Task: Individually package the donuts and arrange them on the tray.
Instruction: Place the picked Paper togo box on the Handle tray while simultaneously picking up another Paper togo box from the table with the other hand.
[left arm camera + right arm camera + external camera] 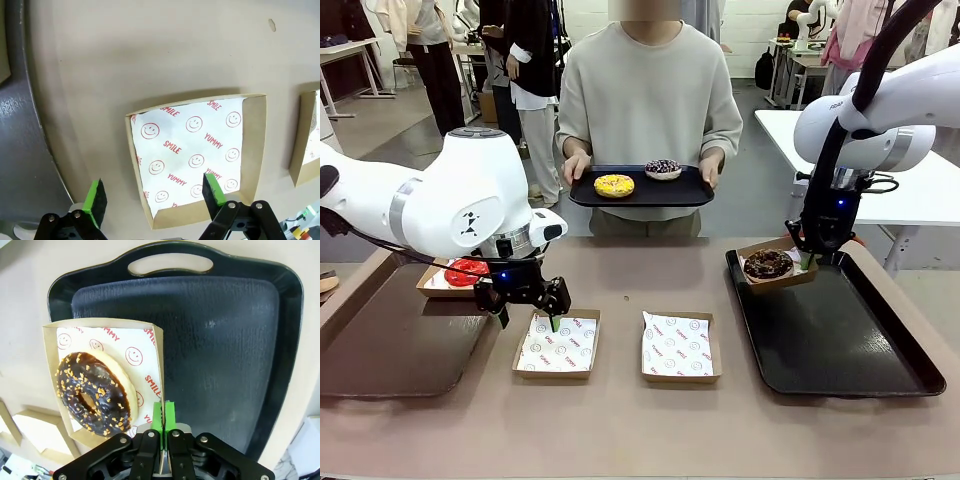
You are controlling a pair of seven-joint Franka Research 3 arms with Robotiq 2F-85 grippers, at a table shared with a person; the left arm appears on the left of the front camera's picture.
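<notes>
Here, the left gripper (528,320) (154,195) hangs low over the desk (620,430) with its jaws spread wide and nothing between them. We see one green finger (95,197) over bare desk and the other over the smiley-printed paper of an empty cardboard box (556,345) (252,150). A second empty box (680,347) lies just beside it, to the right.

The right gripper (807,262) (163,415) has its jaws pressed fully together, pinching the edge of a third box (775,284) (50,347). In that box the chocolate donut (768,264) (92,392) lies with its nut-flecked icing and hole facing up. Being a ring, it has no long axis. The box sits askew at the far left corner of the black tray (840,345) (225,340), partly past the rim. We cannot tell whether it rests there or is lifted.

The red donut (466,271) lies hole up in its own box (428,288) at the far edge of the brown tray (390,340), partly behind the left arm.

Across the desk a person holds a dark serving tray (640,197) level in both hands (576,166). On it the yellow donut (614,185) and the purple donut (663,167), the latter with pale sprinkles, lie flat side by side, close but apart.
</notes>
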